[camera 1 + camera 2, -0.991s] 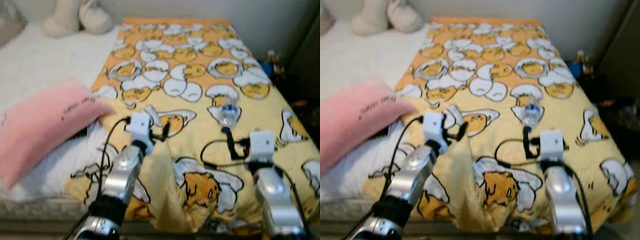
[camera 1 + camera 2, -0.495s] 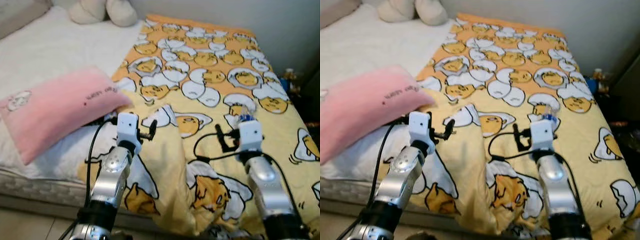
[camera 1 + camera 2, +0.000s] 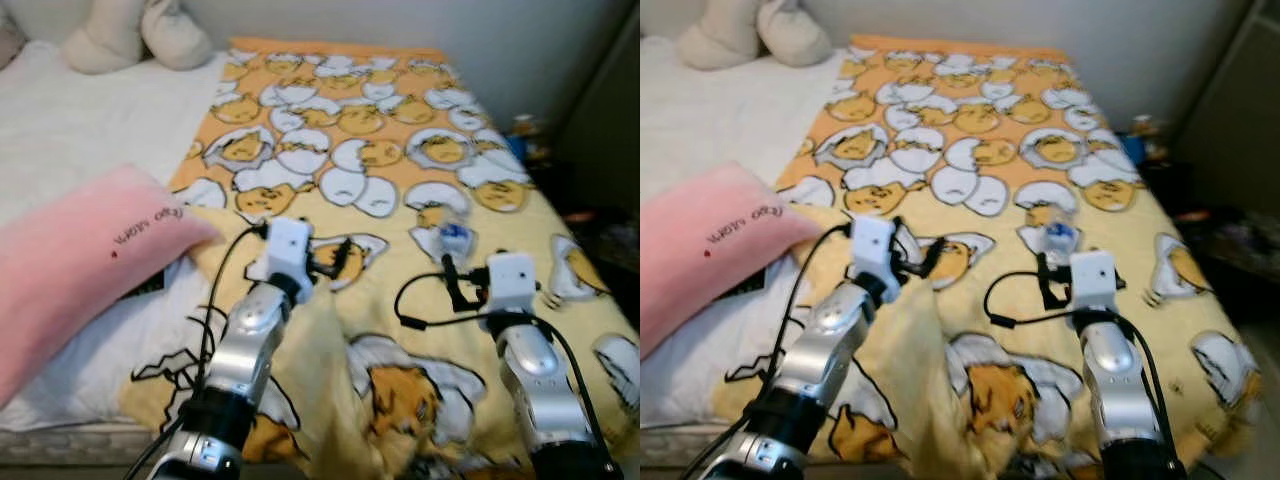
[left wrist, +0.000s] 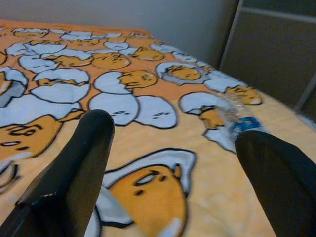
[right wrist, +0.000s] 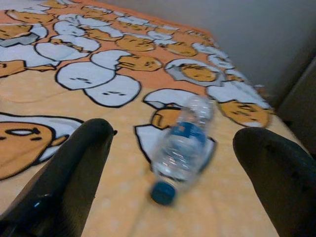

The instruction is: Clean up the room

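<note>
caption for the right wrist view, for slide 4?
Open right end effector lined up on a clear plastic bottle lying on its side on the egg-print blanket.

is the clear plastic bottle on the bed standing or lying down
Lying down: the clear plastic water bottle with blue cap rests on its side on the yellow egg-print blanket, cap on.

Both silver arms reach forward side by side, well apart; the left gripper point(image 4: 173, 163) holds its long black fingers wide apart; the right gripper point(image 5: 173, 163) likewise gapes.
</note>
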### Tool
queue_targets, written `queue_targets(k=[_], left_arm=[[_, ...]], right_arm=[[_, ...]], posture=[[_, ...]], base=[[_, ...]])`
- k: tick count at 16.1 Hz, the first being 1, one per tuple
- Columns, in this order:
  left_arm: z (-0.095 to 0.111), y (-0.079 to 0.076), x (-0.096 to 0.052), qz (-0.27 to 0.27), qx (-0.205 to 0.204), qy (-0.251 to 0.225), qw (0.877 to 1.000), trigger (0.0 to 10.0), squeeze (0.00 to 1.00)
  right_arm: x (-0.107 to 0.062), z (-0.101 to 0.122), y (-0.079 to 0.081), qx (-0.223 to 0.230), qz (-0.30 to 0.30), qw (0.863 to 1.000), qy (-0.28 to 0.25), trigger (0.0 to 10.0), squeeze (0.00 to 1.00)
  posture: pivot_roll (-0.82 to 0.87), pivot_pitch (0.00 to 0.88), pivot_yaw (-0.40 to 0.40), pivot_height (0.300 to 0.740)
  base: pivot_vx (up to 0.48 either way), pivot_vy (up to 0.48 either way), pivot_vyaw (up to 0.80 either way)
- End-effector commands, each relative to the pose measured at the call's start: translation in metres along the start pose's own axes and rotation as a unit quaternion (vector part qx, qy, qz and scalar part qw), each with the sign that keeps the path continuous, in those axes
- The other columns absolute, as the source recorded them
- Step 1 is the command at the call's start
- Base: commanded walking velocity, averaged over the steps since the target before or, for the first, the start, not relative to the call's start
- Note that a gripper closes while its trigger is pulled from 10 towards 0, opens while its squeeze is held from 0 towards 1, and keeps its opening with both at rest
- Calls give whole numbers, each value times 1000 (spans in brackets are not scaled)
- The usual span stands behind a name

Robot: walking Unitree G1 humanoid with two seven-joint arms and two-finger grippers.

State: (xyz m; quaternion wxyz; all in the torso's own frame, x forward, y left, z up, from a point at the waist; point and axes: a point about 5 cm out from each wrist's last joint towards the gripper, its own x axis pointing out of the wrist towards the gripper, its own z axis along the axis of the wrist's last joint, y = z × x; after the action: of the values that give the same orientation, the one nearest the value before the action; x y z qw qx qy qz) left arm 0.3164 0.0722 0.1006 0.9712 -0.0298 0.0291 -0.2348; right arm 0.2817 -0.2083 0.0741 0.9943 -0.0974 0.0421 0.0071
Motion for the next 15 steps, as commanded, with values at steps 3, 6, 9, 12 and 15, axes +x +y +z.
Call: queue_targets(k=[3,6,9,12,15], left_arm=[[1,5,2,-4,4,2,1000,10000,0],[1,2,4,-13,7,0,1000,10000,0],[1,5,3,-19,8,1,1000,10000,0],[1,7,1,-21,11,1,1000,10000,0],[2,8,-2,-28,12,-1,1000,10000,0]], right_arm=[[-1,7,2,-2,-5,1000,-22,10000,0],[-4,6,-2,1,-26,999,-20,10000,0],[-2,4,-8,1,-56,998,-13,10000,0],[-2,1,-8,2,-62,998,-7,10000,0],[2,1,-11,6,-74,997,-3,10000,0]], posture=[[-184,0,43,730],[-197,0,58,730],[-193,0,68,730],[-181,0,74,730],[-168,0,76,730]], base=[[480,0,0],[0,0,0],[0,0,0],[0,0,0],[0,0,0]])
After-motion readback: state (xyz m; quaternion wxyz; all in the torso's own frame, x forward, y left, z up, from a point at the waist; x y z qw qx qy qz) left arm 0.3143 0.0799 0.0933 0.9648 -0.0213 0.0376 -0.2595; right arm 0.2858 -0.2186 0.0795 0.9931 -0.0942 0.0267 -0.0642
